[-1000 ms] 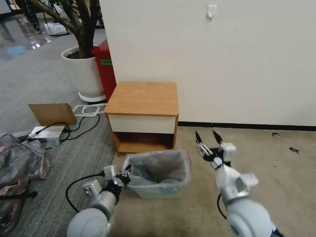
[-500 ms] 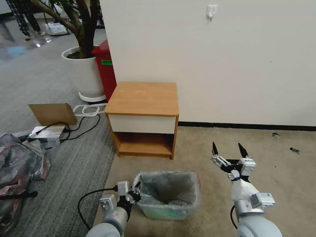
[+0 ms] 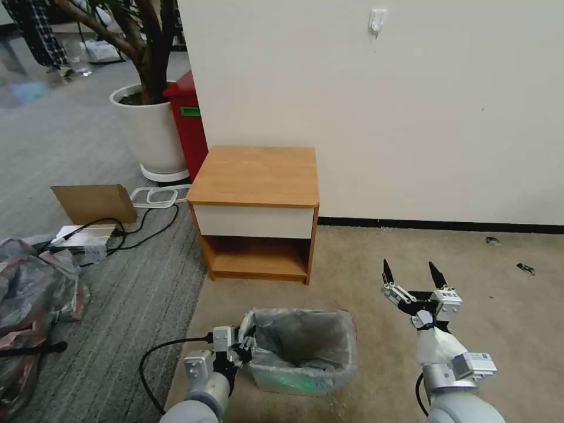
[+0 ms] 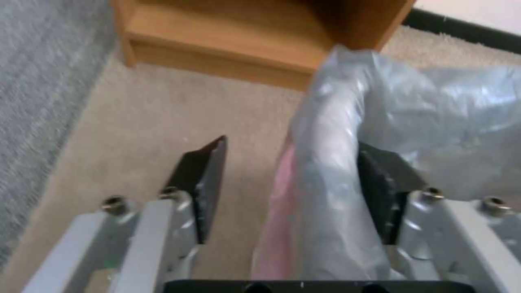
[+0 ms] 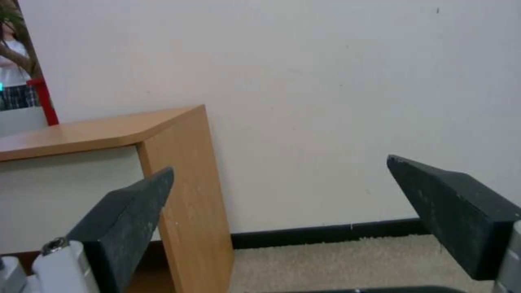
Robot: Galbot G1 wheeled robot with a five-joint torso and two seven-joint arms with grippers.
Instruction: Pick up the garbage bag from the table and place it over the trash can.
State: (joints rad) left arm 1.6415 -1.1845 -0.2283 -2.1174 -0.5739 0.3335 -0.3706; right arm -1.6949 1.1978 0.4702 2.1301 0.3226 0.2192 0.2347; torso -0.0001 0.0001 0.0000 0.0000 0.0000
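The grey translucent garbage bag (image 3: 294, 335) lines the cream trash can (image 3: 288, 382), its pink-edged rim folded over the can's edge. The can stands on the beige carpet in front of the wooden table (image 3: 255, 173), whose top is bare. My left gripper (image 3: 244, 346) is at the can's left rim. In the left wrist view this gripper (image 4: 293, 183) is open, its fingers (image 4: 203, 183) straddling the bag-covered rim (image 4: 325, 134). My right gripper (image 3: 410, 273) is open and empty, raised to the right of the can, and faces the table's side (image 5: 179, 183) and the wall.
A tall red bin (image 3: 188, 123) and a white plant pot (image 3: 150, 126) stand behind the table on the left. A heap of grey-pink bags (image 3: 29, 294), a cardboard piece (image 3: 94, 202) and cables (image 3: 141, 229) lie on the grey carpet to the left. Open carpet lies to the right.
The trash can with the bag has slid away from the table toward me, my left gripper moving along at its rim. My right gripper has drawn back and to the right.
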